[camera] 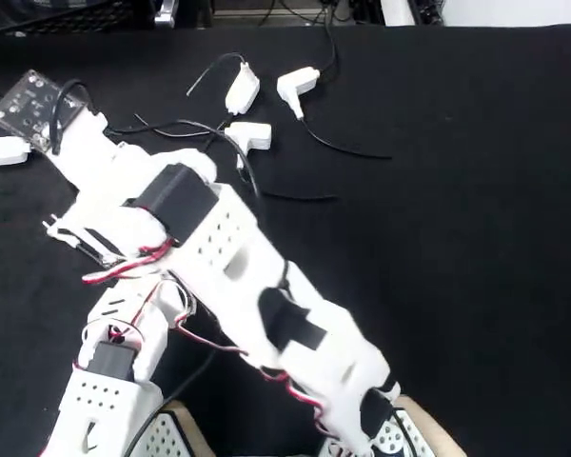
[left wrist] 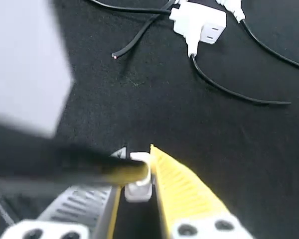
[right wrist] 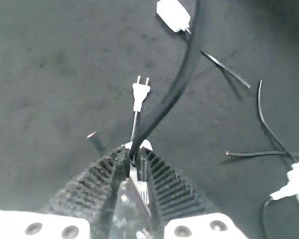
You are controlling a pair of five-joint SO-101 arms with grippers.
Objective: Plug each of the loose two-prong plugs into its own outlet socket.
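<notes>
My left gripper (left wrist: 137, 164) has yellow fingers and is shut on a small white plug (left wrist: 137, 185) low over the black table. Ahead of it lies a white outlet socket (left wrist: 199, 22) with two slots and a black cable. My right gripper (right wrist: 134, 154) has black ribbed fingers, shut on a thick black cable (right wrist: 182, 74). A loose white two-prong plug (right wrist: 139, 91) lies on the table just beyond it, and a white socket (right wrist: 173, 14) lies farther off. From above, one long white arm (camera: 219, 248) stretches to the far left over the other arm.
Three white sockets (camera: 243, 90) (camera: 298, 84) (camera: 250, 135) with black cables lie at the back centre. Another socket (camera: 5, 150) sits at the far left. A clear plate (camera: 30, 103) is near the long arm's tip. A small pronged plug (camera: 55, 229) lies left of the arms.
</notes>
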